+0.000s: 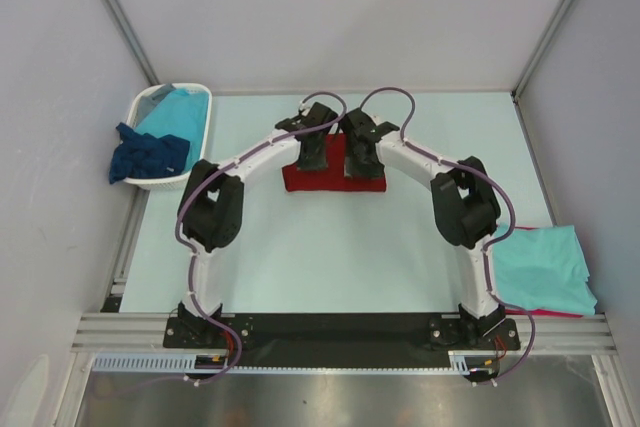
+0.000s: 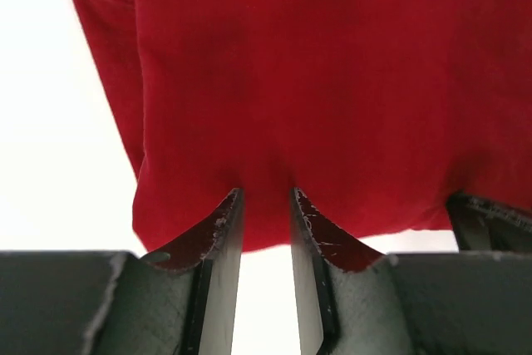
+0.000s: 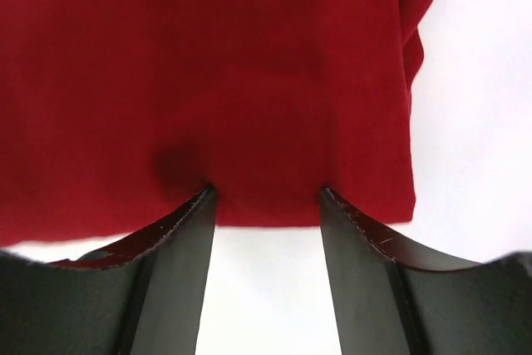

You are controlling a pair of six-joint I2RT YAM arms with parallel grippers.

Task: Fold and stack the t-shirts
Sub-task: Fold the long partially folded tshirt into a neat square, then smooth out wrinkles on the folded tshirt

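Note:
A dark red t-shirt (image 1: 336, 183) lies folded into a small rectangle at the middle back of the table. Both grippers stand over its near edge, side by side. My left gripper (image 1: 313, 159) is open by a narrow gap, its tips (image 2: 264, 193) over the shirt's (image 2: 316, 81) hem, gripping nothing. My right gripper (image 1: 362, 162) is open wider, its tips (image 3: 264, 190) just past the hem of the same shirt (image 3: 208, 64). A folded turquoise t-shirt (image 1: 540, 265) rests at the right front on another red one (image 1: 550, 313).
A white basket (image 1: 205, 97) stands at the back left, with a turquoise shirt (image 1: 180, 112) inside and a navy shirt (image 1: 148, 154) hanging over its near rim. Metal frame posts rise at the back corners.

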